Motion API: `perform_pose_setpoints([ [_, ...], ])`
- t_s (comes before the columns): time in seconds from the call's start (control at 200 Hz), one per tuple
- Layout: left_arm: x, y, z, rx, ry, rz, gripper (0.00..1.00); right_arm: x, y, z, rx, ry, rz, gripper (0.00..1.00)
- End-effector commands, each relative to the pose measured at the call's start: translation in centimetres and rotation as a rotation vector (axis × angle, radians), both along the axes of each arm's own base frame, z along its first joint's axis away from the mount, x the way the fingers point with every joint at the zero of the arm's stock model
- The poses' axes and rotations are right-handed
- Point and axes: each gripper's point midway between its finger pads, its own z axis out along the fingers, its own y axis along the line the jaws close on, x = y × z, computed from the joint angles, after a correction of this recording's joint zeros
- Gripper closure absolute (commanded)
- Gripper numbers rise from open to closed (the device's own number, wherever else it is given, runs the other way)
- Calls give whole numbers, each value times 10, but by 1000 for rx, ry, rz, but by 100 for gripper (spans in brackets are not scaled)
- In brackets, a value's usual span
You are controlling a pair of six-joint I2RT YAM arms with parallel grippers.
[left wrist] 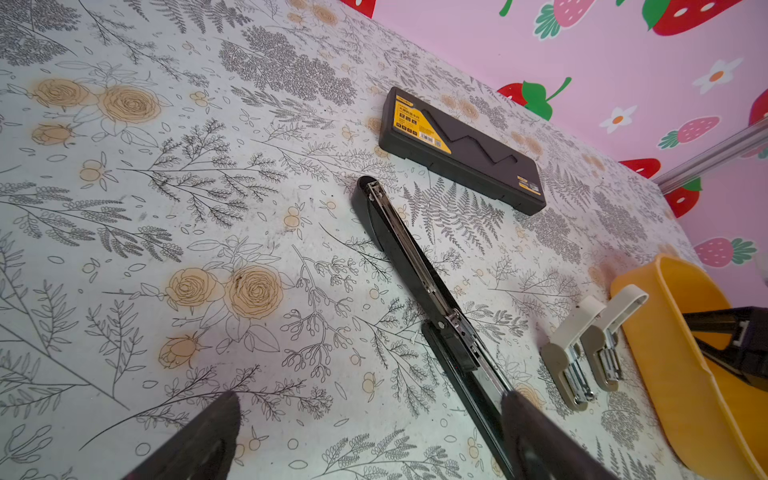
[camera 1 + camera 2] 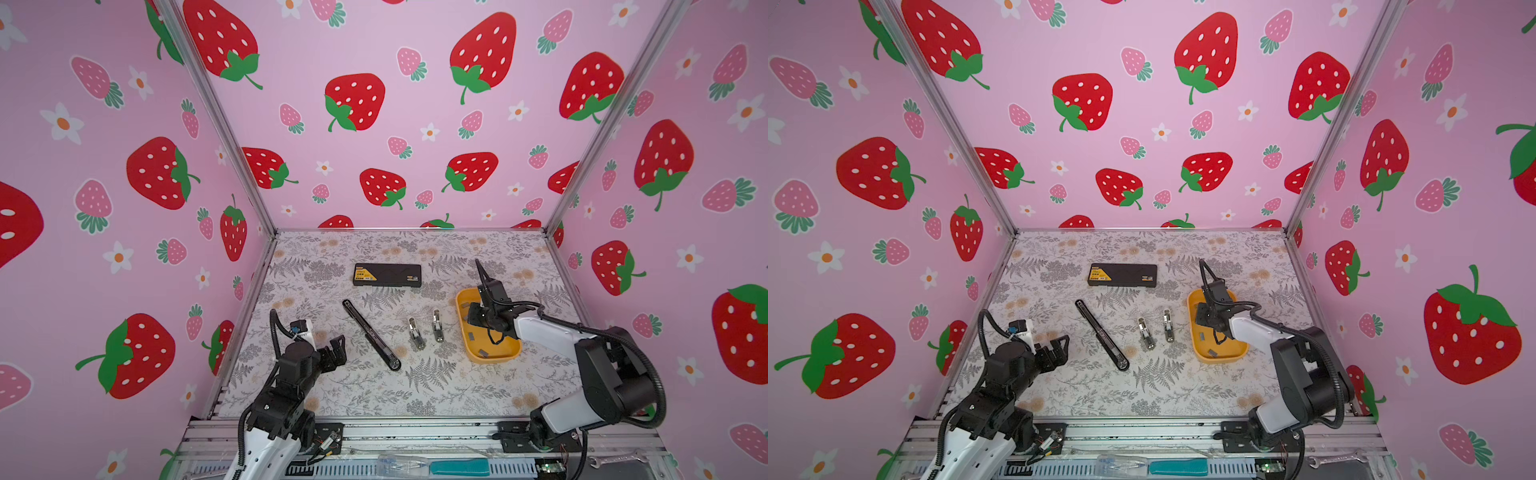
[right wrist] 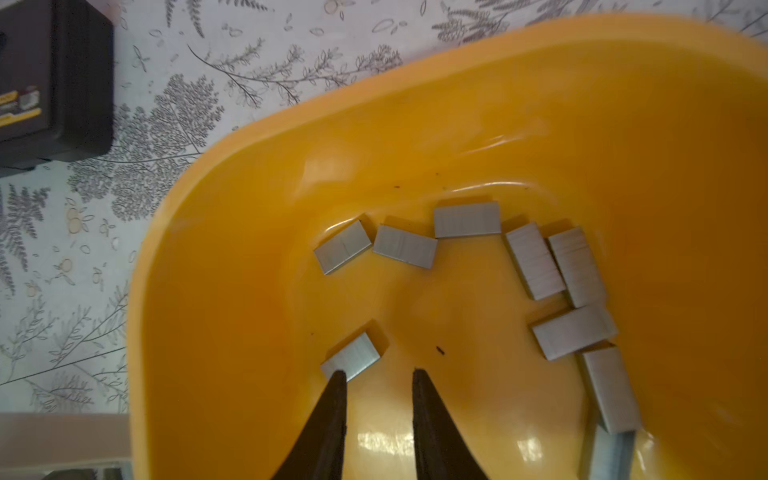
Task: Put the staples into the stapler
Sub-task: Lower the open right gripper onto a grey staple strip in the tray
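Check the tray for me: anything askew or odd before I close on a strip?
Nothing looks spilled or damaged. The staples lie scattered at all angles in the yellow tray. One oddity: the nearest strip sits off to one side of the right pincer, at one fingertip rather than between the two.

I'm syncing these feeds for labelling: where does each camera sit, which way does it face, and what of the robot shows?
Both top views: high in front, looking down on the table; both arms show.
Left wrist: on left arm, facing across the table at the black stapler; left gripper tips show.
Right wrist: on right arm, facing down into the yellow tray of staples; right gripper tips show.
Shared: all show the yellow tray.
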Motion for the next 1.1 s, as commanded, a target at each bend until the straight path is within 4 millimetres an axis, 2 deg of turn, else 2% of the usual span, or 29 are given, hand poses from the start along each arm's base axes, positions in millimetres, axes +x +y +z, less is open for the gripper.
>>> perform_pose_setpoints([
  [0.0, 0, 5, 0, 15, -9, 21, 1, 12, 10, 8, 41, -14, 7, 69],
  [0.215, -1, 6, 1, 12, -14, 23, 1, 14, 6, -3, 2, 10, 3, 64],
  [0.355, -1, 5, 0, 13, -13, 21, 1, 15, 4, -9, -19, 25, -4, 64],
  [0.63, -1, 5, 1, 13, -15, 21, 1, 3, -3, -21, -76, 60, -8, 63],
  [1.0, 0, 5, 0, 15, -12, 22, 1, -15, -20, -20, -181, 69, -21, 61],
  [1.091, 0, 5, 0, 14, -13, 22, 1, -14, -16, -17, -155, 55, -12, 61],
])
